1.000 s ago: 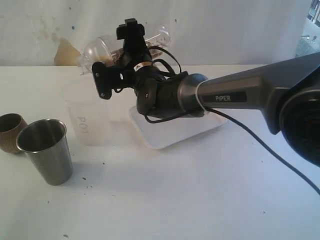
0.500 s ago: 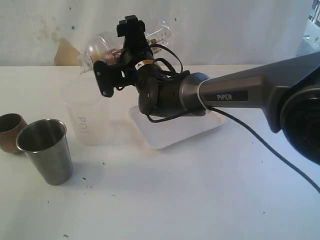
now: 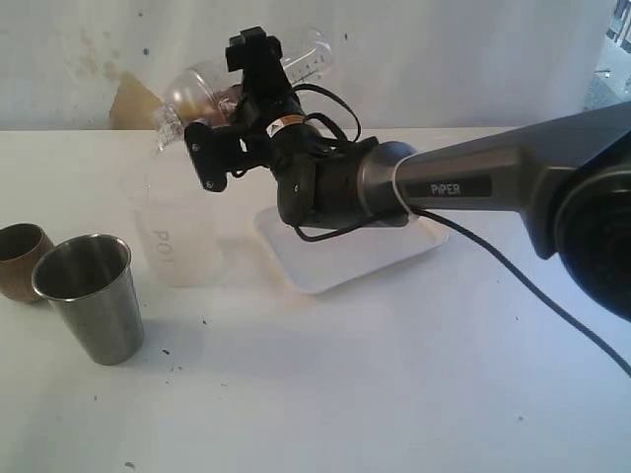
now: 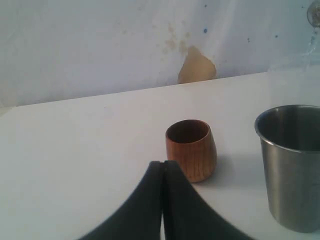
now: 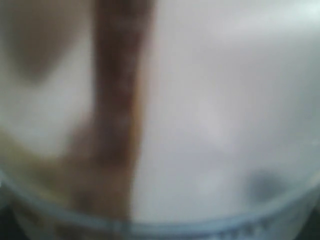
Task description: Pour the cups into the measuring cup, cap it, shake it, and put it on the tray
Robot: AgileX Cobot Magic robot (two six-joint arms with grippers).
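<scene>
My right gripper (image 3: 229, 103) is shut on the measuring cup (image 3: 308, 54). It holds the cup on its side in the air above the frosted cup (image 3: 173, 232), with a clear domed lid (image 3: 189, 91) on the cup's left end. Brown contents show inside. In the right wrist view the measuring cup (image 5: 200, 125) fills the frame as a blur with a brown streak. The white tray (image 3: 330, 268) lies under the arm. My left gripper (image 4: 163, 165) is shut and empty, held well above the table, back from the brown cup (image 4: 191, 149). The steel tumbler (image 4: 292, 165) stands beside it.
The steel tumbler (image 3: 91, 296) and the brown cup (image 3: 20, 258) stand at the left of the white table, with the frosted cup just to their right. The right arm (image 3: 463, 182) stretches across the tray. A wall runs along the back.
The right gripper has shifted slightly up and left with the measuring cup, whose narrow end has tipped higher. The cups on the table and the left gripper have not moved.
</scene>
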